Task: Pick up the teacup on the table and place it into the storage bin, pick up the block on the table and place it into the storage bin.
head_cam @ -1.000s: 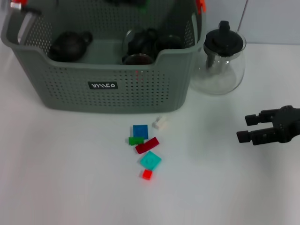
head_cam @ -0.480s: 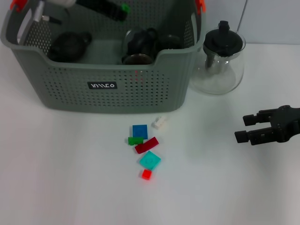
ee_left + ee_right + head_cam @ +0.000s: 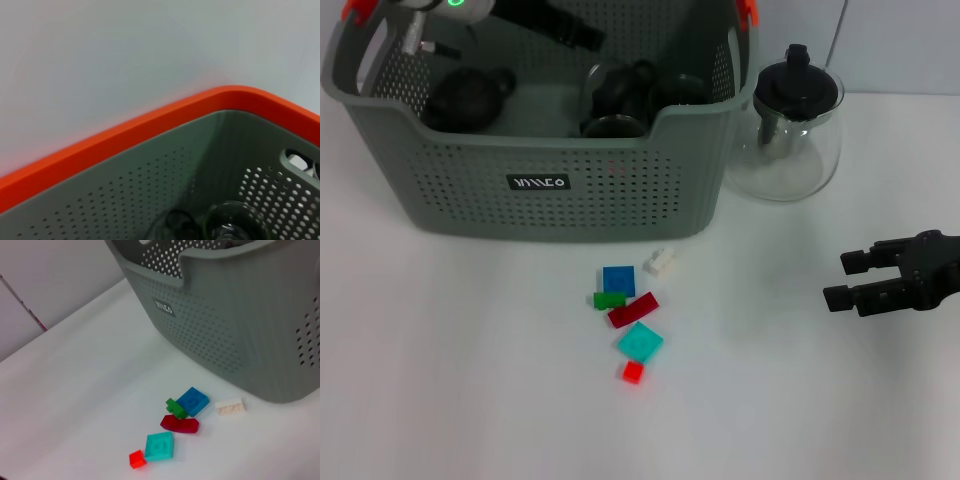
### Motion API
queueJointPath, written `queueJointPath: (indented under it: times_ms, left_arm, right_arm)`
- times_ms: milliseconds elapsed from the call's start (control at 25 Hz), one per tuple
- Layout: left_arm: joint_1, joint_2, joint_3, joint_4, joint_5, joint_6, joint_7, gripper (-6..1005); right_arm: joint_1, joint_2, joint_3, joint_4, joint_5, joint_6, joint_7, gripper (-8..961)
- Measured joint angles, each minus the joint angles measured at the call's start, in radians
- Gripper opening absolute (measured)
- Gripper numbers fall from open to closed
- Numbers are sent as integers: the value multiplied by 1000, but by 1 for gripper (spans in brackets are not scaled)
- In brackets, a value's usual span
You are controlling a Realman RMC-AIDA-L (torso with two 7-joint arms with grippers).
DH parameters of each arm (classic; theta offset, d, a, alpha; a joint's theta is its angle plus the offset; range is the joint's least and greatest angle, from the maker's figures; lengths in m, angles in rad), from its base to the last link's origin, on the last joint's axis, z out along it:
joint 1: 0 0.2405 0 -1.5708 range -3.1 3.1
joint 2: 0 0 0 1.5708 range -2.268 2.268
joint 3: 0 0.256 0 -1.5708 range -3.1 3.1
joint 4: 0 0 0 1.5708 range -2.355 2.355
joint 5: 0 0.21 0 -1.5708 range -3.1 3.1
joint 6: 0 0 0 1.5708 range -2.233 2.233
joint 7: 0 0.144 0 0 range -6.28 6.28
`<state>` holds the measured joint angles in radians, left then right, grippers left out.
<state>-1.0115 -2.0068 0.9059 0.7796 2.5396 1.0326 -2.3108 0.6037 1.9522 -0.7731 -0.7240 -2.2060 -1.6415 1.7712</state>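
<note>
Fingers of the right gripper [image 3: 837, 280] stand apart and empty near the counter's [image 3: 440, 380] right edge, pointing left at the blocks [image 3: 632, 318] mid-counter, before the storage bin [image 3: 570, 200]. Left gripper (fingers unseen, cannot tell) hangs over the bin's far-left corner.

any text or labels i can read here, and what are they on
One label only: a small black label with white letters on the front wall of the storage bin. The letters are too small and blurred to read for sure in the head and right wrist views.
Nothing readable on the blocks, the glass teapot or the table.
</note>
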Motion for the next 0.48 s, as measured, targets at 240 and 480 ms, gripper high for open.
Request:
queueJointPath:
  times_ms: [240, 480]
  left_arm:
    - [54, -3, -71, 144, -59, 113, 5, 530]
    - [200, -21, -184, 449, -450, 599, 167, 641]
  right_arm:
    - [-1, -1, 1, 0, 0, 0, -2, 837]
    - [-1, -5, 6, -1, 0, 2, -9, 837]
